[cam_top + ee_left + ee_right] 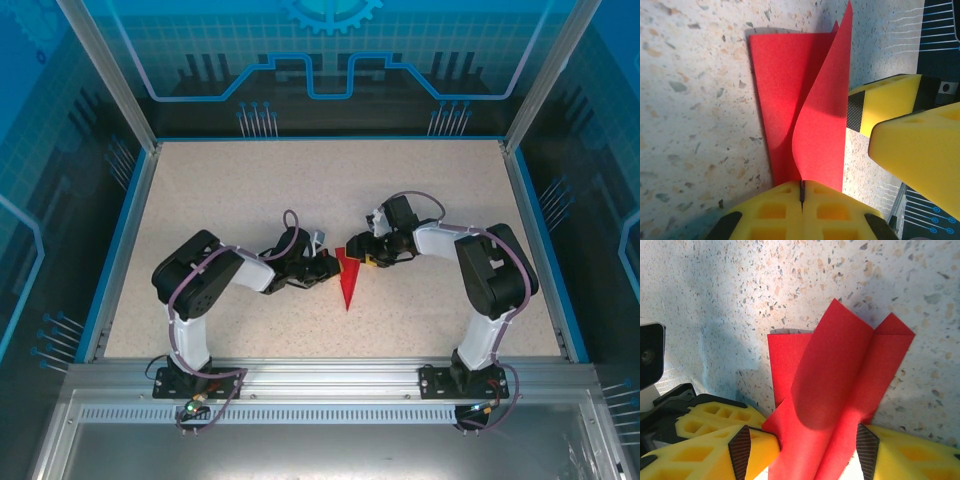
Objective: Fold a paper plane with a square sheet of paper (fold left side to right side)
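- Creases run the length of the paper plane (348, 284), a narrow red dart that we see near the middle of the table (220, 200), its tip pointing toward the table's near edge.
- We find the left gripper (802, 189) with its yellow fingers (770, 210) pressed together and clamped on the paper plane; the red paper comes straight out of the seam between them.
- From the left wrist we see one layer lying flat on the speckled surface, and another flap standing up in a curve beside it.
- The right gripper (802, 452) has its fingers apart, one on each side of the red paper, which fills the gap between the dark pads (740, 455).
- We cannot tell whether those pads touch the paper's edges.
- In the right wrist view the paper shows a raised ridge between two sloping flaps, with a flat layer beneath on the left.
- From above, the two grippers sit close together at the wide end of the dart, the left gripper on its left and the right gripper on its right.
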`<state>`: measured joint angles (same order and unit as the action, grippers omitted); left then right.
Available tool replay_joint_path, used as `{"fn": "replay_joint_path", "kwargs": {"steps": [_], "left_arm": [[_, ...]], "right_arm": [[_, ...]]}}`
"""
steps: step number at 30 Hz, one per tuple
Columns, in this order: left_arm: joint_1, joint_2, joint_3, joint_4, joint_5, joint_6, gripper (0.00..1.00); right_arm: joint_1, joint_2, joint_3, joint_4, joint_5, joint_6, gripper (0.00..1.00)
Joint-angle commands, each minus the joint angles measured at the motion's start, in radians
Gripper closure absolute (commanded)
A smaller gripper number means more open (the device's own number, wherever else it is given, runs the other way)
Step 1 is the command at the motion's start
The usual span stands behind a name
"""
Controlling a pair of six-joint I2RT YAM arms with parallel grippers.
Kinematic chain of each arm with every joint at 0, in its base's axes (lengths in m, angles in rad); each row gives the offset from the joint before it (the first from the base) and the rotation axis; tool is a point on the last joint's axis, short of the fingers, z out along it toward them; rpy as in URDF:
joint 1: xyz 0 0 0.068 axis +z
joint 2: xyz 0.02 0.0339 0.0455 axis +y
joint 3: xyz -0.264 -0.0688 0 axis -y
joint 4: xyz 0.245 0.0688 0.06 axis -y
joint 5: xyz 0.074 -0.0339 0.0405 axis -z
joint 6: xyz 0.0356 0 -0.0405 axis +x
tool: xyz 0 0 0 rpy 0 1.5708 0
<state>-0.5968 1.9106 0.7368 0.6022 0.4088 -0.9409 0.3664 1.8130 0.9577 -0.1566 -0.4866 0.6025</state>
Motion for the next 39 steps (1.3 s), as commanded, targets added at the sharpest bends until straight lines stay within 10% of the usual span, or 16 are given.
{"fn": "replay_joint_path", "kwargs": {"steps": [1,39], "left_arm": [[0.012,0.023,0.025,-0.017,0.001,0.019,1.0],[0.012,0.019,0.034,-0.012,0.011,0.029,1.0]], "right_arm": [[0.011,-0.005,0.021,-0.001,-0.015,0.002,0.39],[0.03,0.036,0.036,-0.019,0.016,0.014,0.38]]}}
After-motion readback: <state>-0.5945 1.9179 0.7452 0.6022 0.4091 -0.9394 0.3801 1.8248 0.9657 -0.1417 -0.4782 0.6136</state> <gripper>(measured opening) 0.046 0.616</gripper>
